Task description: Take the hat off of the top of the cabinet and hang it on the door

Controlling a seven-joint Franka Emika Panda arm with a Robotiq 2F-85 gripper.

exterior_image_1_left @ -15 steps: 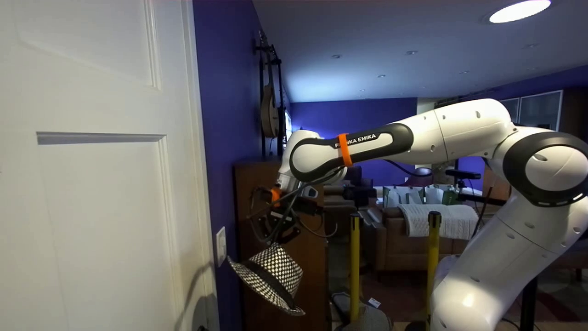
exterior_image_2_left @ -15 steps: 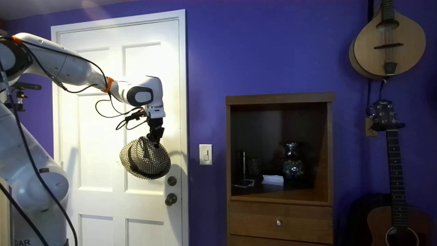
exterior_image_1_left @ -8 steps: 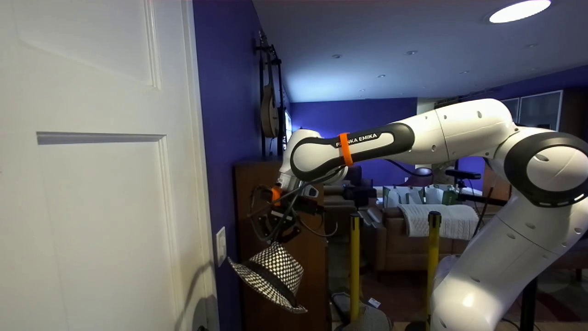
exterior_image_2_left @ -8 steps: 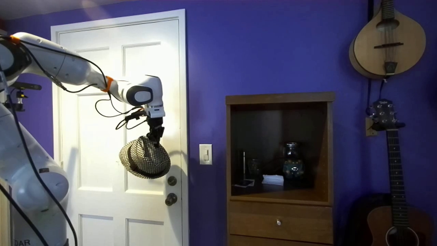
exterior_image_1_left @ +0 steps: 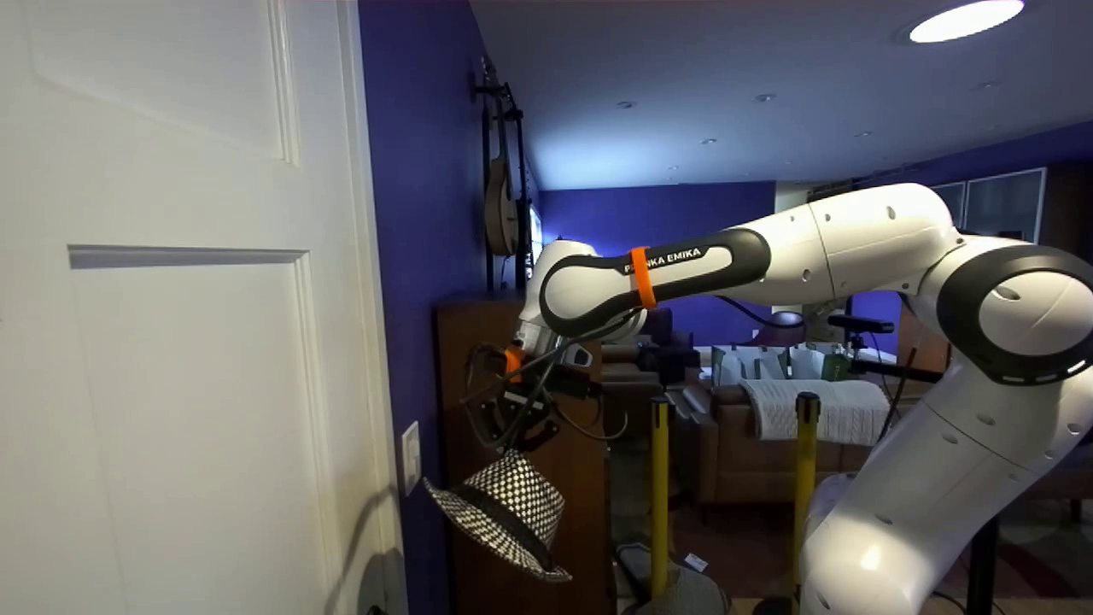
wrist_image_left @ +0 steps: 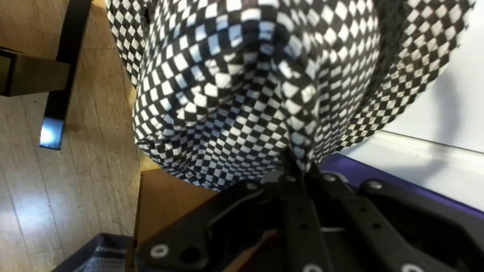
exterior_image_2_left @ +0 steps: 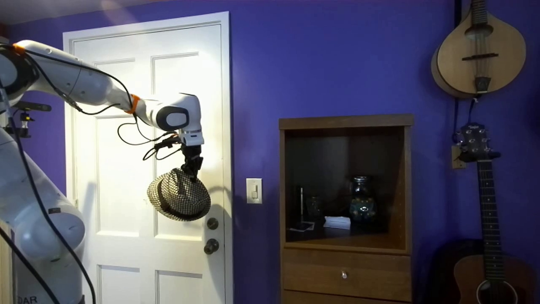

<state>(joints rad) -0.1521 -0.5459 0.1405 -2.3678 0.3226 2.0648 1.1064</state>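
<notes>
Hand (wrist_image_left: 300, 166): Drawn tight, it is pinching a fold at the peak of the checkered hat (exterior_image_2_left: 179, 196).
Hat: Off the cabinet (exterior_image_2_left: 312, 264), it is dangling in the air just below the hand, with no other contact showing.
Door (exterior_image_2_left: 145, 228): White and panelled, it is standing behind the hat in an exterior view; the hat is appearing near it but apart.
Knob (exterior_image_2_left: 211, 246): It is sitting on the door, lower than hat and hand alike; of all that is showing there, it is looking the likeliest peg.
Down and doorward: The coming move is probably turning on this line, with the hat needing to go lower and in; the sideways offset is staying hard to tell.
Brim (exterior_image_1_left: 478, 523): In an exterior view it is slanting, the edge nearer the wall (exterior_image_1_left: 418, 213) riding higher, so the underside is facing down and wallward, seemingly a help for slipping over the knob.
A second on: Little is changing; arm (exterior_image_1_left: 794, 252) and hat are keeping nearly the same spot, the grip is looking unaltered, and the brim's low end is showing very slightly higher.
</notes>
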